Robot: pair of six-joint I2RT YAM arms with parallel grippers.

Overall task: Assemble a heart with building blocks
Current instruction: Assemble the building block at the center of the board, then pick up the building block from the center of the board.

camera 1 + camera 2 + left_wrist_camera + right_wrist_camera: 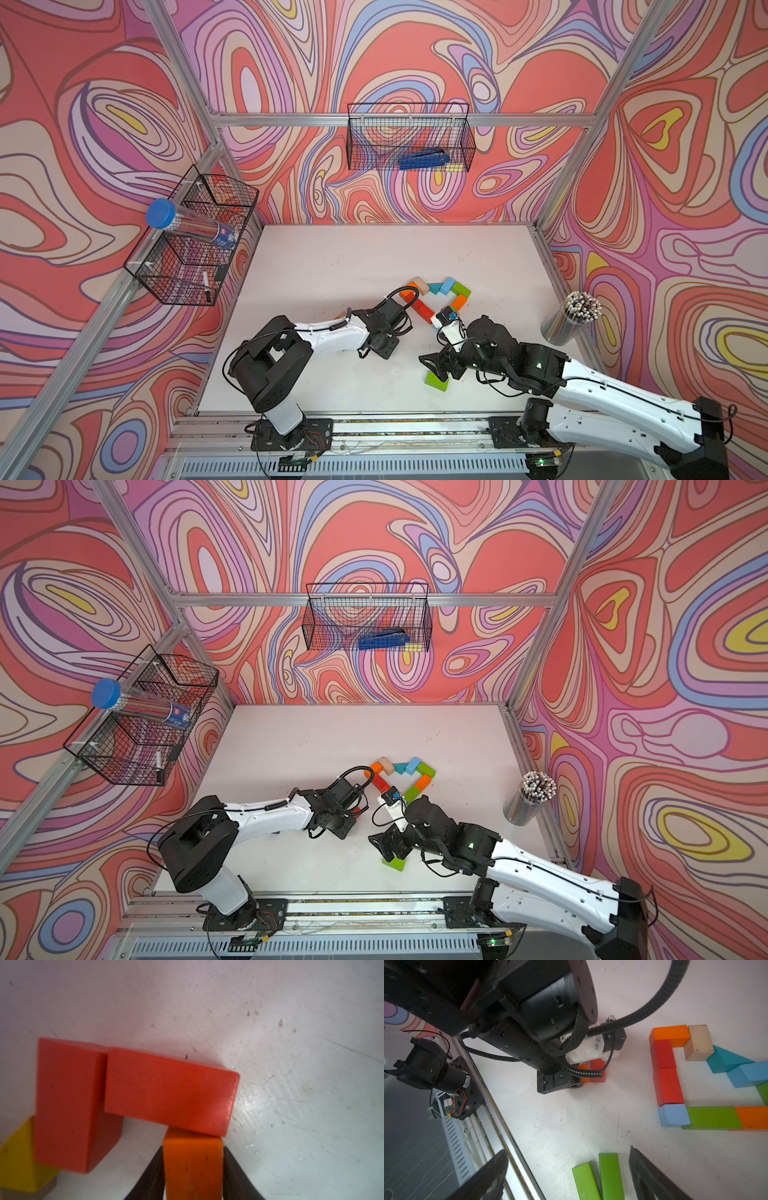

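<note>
White scuffed tabletop (332, 266), cell walls covered in a swirl pattern. Mid-table, the coloured wooden building blocks (436, 297) lay flat in a heart-like outline, touching end to end: plain wood block (698, 1042), teal wedge (726, 1059), plus orange, light blue, green and red bricks. Just beside the outline, a small orange wooden brick (193, 1167) sat between the fingers of the left gripper (193, 1148). Both fingers were against its sides and its end touched a red wooden brick (170, 1091). A second red block (68, 1105) and a yellow wedge (18, 1163) lay next to that. Near the front edge, two green wooden bricks (610, 1176) lay side by side below the right gripper (568, 1150), which was spread wide and held nothing. A grey cup of white-tipped sticks stood at the table's right edge. A black wire basket (365, 137) on the back wall held a blue stapler (422, 160).
</note>
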